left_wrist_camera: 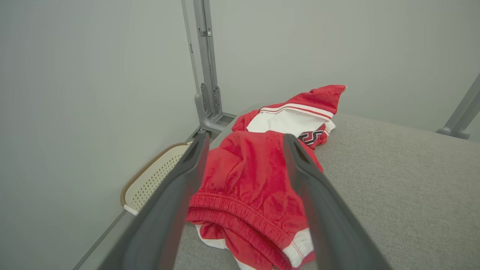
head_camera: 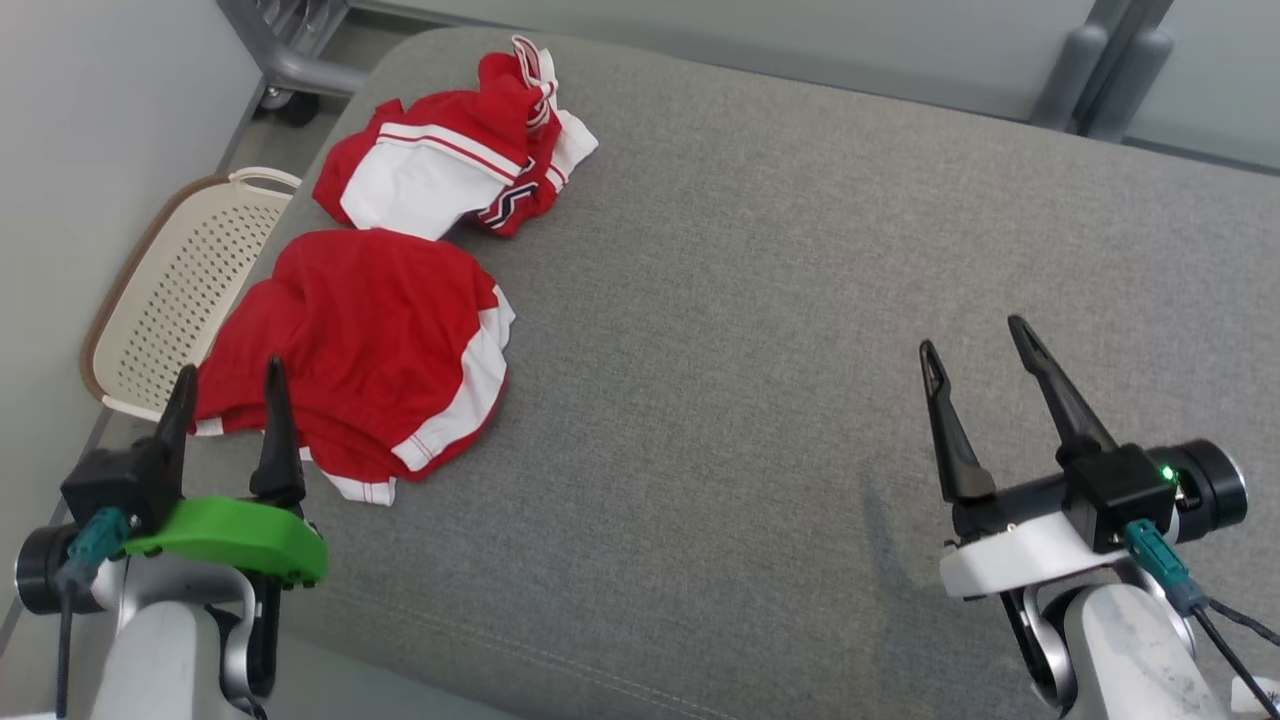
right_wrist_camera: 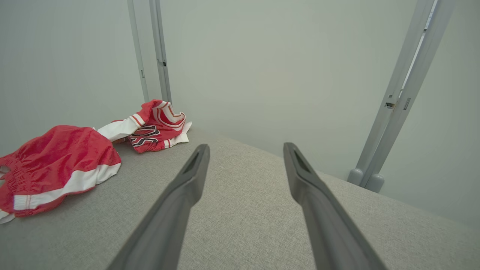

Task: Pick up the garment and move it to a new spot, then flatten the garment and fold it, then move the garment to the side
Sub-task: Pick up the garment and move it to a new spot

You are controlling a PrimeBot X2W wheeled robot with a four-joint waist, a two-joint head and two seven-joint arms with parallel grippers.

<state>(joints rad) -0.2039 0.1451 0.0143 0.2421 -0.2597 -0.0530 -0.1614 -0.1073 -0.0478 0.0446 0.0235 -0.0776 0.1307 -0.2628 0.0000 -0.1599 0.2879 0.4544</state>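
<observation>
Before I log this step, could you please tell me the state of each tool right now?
Left tool: open, holding nothing, near the red shorts.
Right tool: open, holding nothing.

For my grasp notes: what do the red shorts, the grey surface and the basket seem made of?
Red shorts: thin, slightly glossy fabric, probably synthetic; soft folds, gathered waistband. Grey surface: matte woven upholstery; visible weave. Basket: likely rigid cream plastic; regular punched holes.
</observation>
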